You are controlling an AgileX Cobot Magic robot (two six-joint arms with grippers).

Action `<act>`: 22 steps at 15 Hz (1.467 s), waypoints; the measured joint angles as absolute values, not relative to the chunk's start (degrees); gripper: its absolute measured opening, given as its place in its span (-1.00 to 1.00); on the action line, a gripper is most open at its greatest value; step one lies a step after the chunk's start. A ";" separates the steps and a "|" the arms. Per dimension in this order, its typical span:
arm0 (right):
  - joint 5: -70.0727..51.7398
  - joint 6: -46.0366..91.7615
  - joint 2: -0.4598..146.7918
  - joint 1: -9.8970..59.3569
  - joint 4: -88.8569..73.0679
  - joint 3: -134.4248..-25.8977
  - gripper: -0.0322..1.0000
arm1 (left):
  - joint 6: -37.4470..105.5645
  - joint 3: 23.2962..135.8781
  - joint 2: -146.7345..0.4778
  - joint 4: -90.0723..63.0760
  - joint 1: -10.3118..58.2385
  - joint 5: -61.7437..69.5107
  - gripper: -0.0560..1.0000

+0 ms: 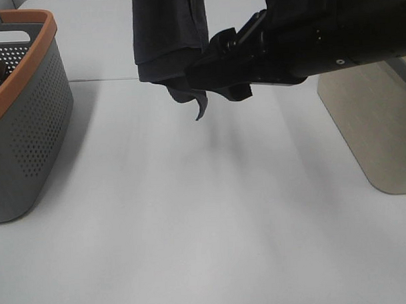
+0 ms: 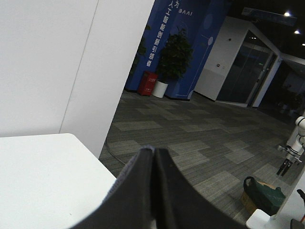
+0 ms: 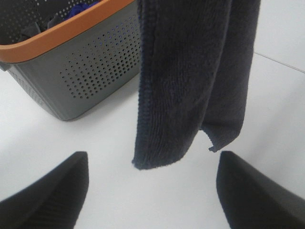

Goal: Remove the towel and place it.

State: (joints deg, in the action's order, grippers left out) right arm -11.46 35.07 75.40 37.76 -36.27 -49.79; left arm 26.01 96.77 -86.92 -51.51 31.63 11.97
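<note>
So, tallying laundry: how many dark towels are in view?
1: the towel hangs above the table, near the right gripper. The basket may hide more.

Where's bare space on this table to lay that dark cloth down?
The wide white stretch of table between the grey basket and the beige object is bare, right to the near edge. It is crowded only at the back, where the towel hangs beside the right gripper.
</note>
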 joint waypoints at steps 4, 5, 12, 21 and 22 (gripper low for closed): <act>-9.34 35.07 76.32 37.76 -37.30 -50.59 0.44 | 26.01 96.77 -86.92 -51.51 31.63 12.03 -0.89; -9.28 35.07 77.41 37.76 -37.36 -51.17 0.44 | 26.01 96.77 -86.92 -51.51 31.63 12.03 -0.89; -5.16 35.07 79.58 37.76 -37.36 -53.17 0.38 | 26.01 96.77 -86.92 -51.51 31.63 12.15 -0.89; -8.94 35.18 80.21 37.76 -34.95 -54.03 0.27 | 26.01 96.77 -86.92 -51.51 31.63 12.20 -0.89; -8.94 35.18 81.30 37.76 -33.58 -54.03 0.27 | 26.01 96.77 -86.92 -51.51 31.63 12.20 -0.89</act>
State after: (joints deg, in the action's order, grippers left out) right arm -8.94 35.18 81.30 37.76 -33.58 -54.03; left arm 26.01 96.77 -86.92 -51.51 31.63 12.20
